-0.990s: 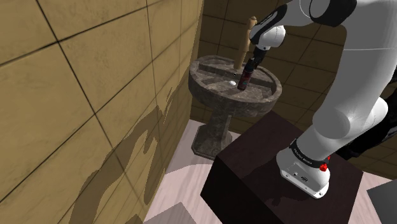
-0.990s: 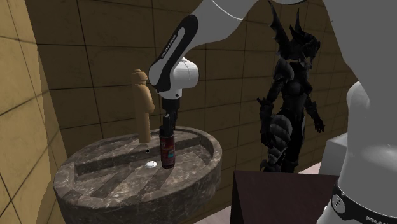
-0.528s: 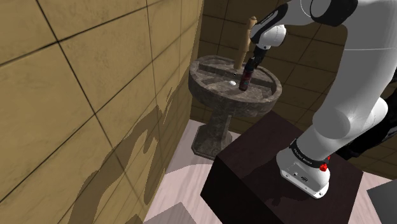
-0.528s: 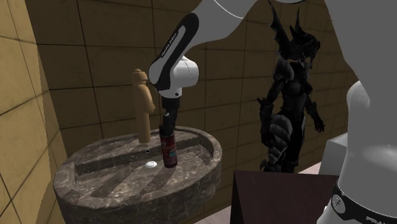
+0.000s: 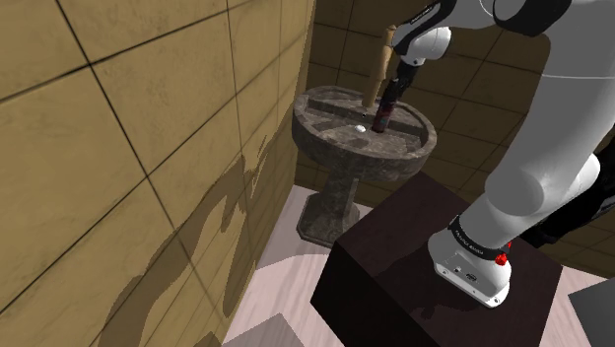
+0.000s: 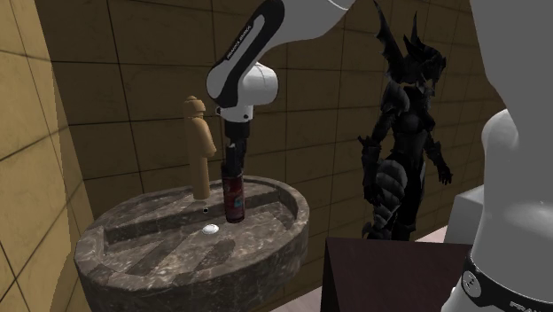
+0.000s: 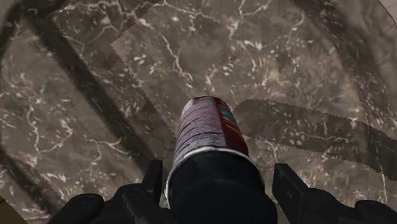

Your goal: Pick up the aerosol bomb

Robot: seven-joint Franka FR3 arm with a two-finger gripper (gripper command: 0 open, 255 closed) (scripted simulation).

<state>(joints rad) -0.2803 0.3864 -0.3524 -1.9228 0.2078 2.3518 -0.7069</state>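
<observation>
Jaws clenched on its cap, the dark red spray can [image 6: 235,198] hangs upright just above the floor of the stone basin [image 6: 168,266]. The lift appears under way; next comes a steady rise clear of the rim and the nearby wooden post [image 6: 200,146].

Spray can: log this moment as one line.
gripper: shut on spray can | spray can: upright, higher over stone basin than a second ago | task: lift under way
</observation>
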